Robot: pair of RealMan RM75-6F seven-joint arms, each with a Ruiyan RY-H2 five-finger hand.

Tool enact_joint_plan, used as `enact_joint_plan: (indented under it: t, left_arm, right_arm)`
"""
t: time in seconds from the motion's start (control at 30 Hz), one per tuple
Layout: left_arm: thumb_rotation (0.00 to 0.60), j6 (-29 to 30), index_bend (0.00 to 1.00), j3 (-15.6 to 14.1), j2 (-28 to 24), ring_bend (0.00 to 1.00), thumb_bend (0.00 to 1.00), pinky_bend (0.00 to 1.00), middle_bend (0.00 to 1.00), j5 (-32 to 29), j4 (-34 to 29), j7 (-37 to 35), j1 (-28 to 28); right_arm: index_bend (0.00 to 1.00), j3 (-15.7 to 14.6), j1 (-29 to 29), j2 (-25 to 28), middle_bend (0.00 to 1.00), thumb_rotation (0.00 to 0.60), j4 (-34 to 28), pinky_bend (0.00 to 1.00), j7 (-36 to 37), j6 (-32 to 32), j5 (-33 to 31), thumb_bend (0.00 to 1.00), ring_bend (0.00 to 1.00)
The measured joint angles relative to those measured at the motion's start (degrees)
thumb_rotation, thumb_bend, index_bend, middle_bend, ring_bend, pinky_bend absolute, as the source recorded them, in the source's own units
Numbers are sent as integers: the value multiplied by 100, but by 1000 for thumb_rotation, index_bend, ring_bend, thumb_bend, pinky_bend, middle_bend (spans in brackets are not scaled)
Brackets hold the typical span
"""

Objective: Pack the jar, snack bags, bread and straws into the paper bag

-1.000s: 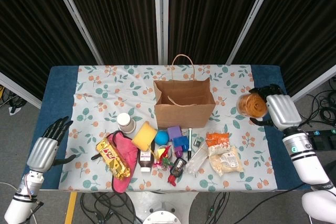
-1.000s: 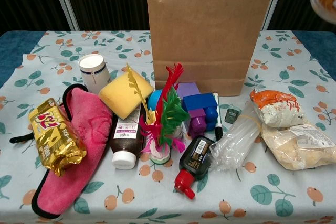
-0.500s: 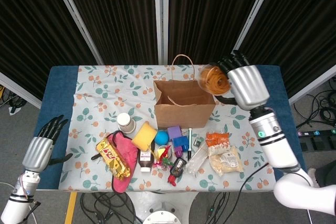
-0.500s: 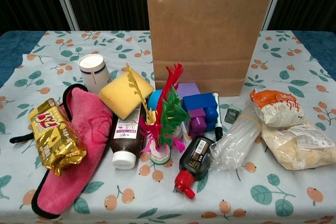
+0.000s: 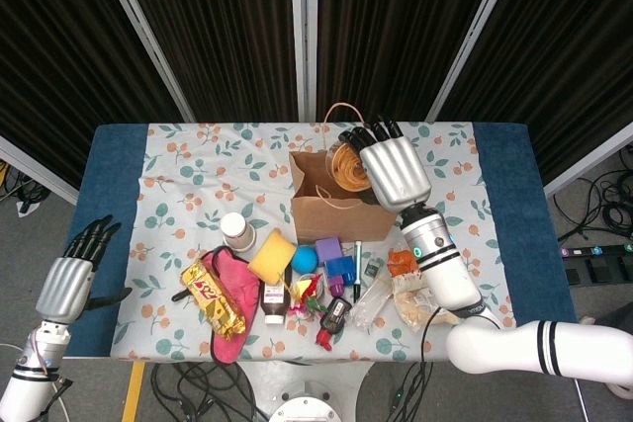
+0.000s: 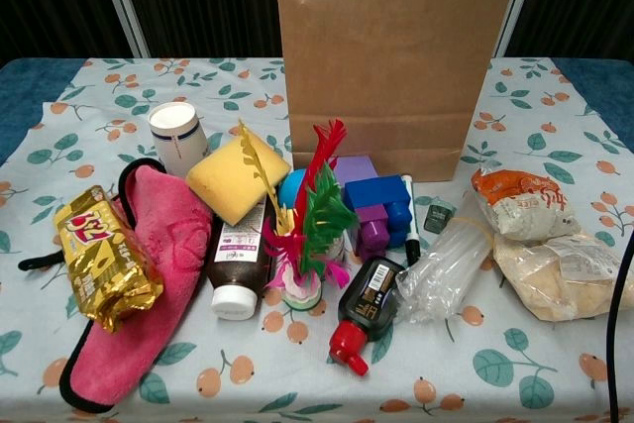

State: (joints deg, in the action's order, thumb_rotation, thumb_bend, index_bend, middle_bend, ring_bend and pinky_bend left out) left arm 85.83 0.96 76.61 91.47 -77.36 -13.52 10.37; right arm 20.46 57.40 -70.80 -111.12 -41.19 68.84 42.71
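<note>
Jar [image 5: 347, 164] over paper bag [image 5: 346, 195] mouth, gripped in right hand [image 5: 393, 171].
Lower it centred between bag walls before letting go; left hand [image 5: 71, 274] idle, fingers apart, empty, off the surface edge.

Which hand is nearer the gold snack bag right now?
Left. The left hand hovers off the table's left edge, level with the gold snack bag. The right hand holds the jar over the paper bag.
</note>
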Motion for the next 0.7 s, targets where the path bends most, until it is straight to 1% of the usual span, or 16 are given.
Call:
enact_joint_plan:
  t: [0.13,0.2,0.3,0.4,0.47,0.57,0.7]
  left_arm:
    - [600,-15,84,3,14,34,15,155,130,12,24,-21,22]
    - [600,-25,84,-2,25,34,16,156,130,15,30,-22,28]
    - [600,-32,84,-3,33,34,16,155,130,9,33,-13,31]
    - [600,-8,84,3,33,34,16,156,130,3,31,-17,23]
    - [600,13,84,10,29,34,16,156,130,2,30,-22,19]
    - [600,33,84,16,18,34,16,155,130,6,12,-29,15]
    - [600,37,84,17,12,34,16,155,130,11,-5,-24,19]
  right_arm:
    - [370,-51,-8,44,329,600,20,119,-2,-36,-83,174,179]
    - [340,-77,-2,64,318,600,23,107,-5,-85,-126,163,168]
    - [269,-105,26,107,293,600,-8,68,-45,-154,-248,113,132]
    - [171,-119,76,163,244,600,-55,11,-111,-219,-437,49,82]
    - [118,-122,112,202,219,600,-92,0,-127,-260,-565,13,63]
    - [87,-145,143,244,198,600,-132,0,-114,-279,-649,0,49]
    - [77,-180,148,270,184,600,-145,0,-79,-266,-689,0,42]
